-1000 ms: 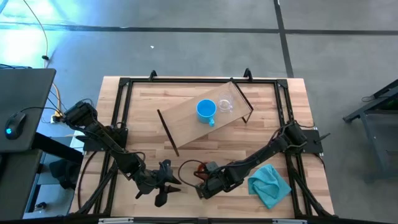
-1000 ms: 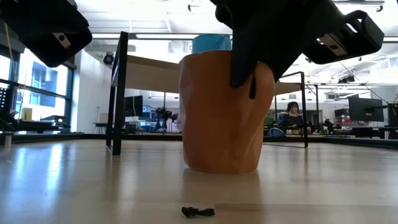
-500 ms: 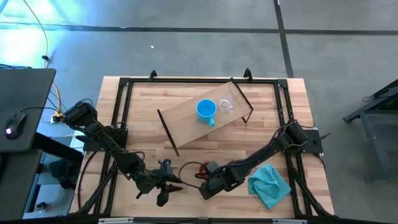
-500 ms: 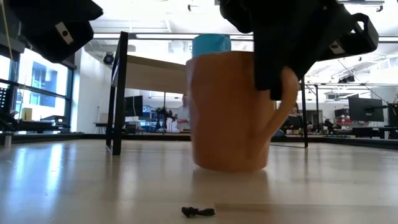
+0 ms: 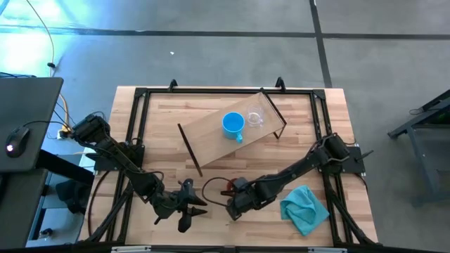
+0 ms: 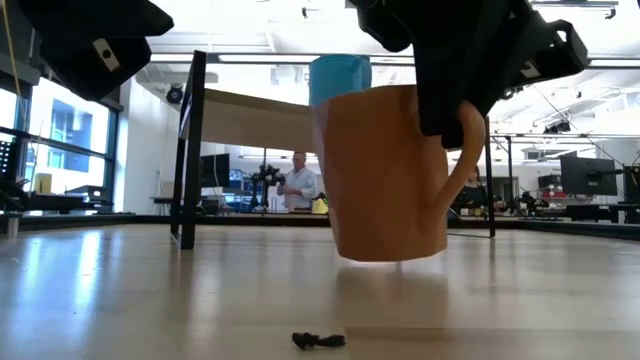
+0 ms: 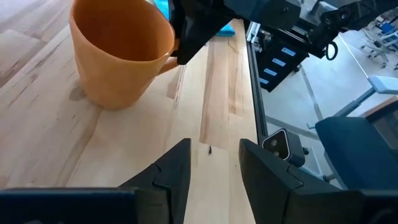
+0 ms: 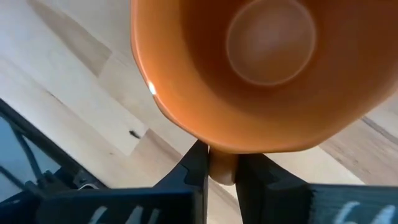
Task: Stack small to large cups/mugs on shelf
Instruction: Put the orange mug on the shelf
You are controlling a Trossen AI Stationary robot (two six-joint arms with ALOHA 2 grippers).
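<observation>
The orange-brown mug hangs a little above the table near its front edge; it also shows in the high view and the left wrist view. My right gripper is shut on its handle. My left gripper is open and empty, just left of the mug near the front edge. The bright blue mug and the small clear cup stand upright on the light-wood shelf at the table's far middle. My right gripper pinches the mug's handle between its two fingers. It comes at the handle from the table's right, slanting down from above. The mug is lifted clear of the table, mouth up and slightly tilted, its handle toward the right.
A teal cloth lies at the front right beside my right arm. A small dark scrap lies on the table in front of the mug. The shelf's black end frames stand between the mug and the far half.
My right gripper has risen with the orange-brown mug. The mug first slid and turned on the table so that its handle shows on the right, then came off the table and now hangs clear, slightly tilted.
</observation>
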